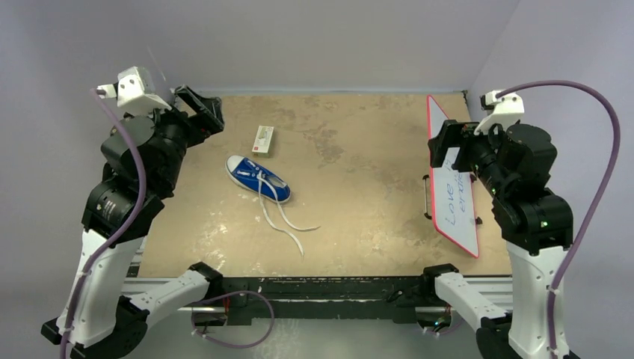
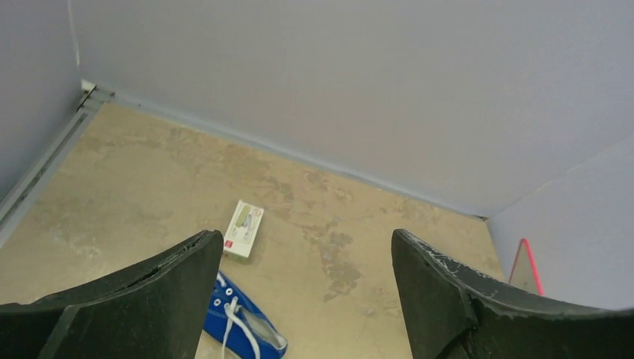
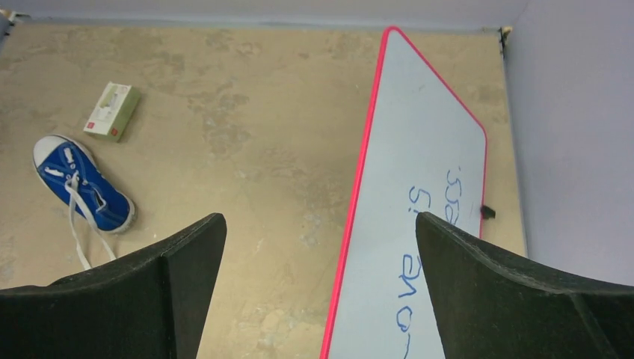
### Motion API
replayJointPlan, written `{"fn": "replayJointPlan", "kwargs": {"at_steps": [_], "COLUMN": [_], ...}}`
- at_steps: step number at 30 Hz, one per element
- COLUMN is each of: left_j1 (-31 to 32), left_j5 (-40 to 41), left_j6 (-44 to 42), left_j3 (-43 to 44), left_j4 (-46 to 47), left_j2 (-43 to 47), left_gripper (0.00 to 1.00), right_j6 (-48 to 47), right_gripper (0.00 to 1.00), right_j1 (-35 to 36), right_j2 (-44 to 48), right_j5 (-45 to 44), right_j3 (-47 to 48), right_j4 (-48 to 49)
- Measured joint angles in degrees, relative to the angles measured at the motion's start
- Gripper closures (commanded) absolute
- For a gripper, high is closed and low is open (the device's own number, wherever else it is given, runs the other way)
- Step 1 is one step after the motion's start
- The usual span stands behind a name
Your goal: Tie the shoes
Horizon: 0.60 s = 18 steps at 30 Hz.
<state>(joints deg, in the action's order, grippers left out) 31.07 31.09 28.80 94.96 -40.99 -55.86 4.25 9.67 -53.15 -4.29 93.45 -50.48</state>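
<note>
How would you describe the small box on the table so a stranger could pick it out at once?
Start at the tan table, whose right side holds a red-framed whiteboard. On its left half lies a blue canvas sneaker. Just beyond the sneaker's white toe, not touching it, lies the small box: white, flat, rectangular, with a small red mark near one corner.

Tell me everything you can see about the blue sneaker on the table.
The blue sneaker is small and canvas-looking, with a white rubber sole and toe cap. It stands upright on the table, left of middle, toe toward the far left, heel toward the near right. Its long white laces are untied and trail over the table toward the near edge. A white box lies just beyond it, apart. Only the table touches it.
</note>
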Motion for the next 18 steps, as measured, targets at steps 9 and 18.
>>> {"fn": "replayJointPlan", "kwargs": {"at_steps": [9,18], "left_j1": [-11.6,-17.7], "left_j5": [-6.8,-17.5], "left_j6": [4.2,9.9], "left_j3": [-10.3,-22.2], "left_j4": [0.2,0.7], "left_j2": [1.1,-2.6], "left_gripper": [0.05,0.05], "right_j6": [4.3,9.5], "right_gripper": [0.01,0.01], "right_j1": [-6.2,-9.7], "right_j2": [-0.5,-4.5], "right_j5": [2.1,10.5], "right_j3": [-6.3,-8.7], "right_j4": [1.4,8.9]}}
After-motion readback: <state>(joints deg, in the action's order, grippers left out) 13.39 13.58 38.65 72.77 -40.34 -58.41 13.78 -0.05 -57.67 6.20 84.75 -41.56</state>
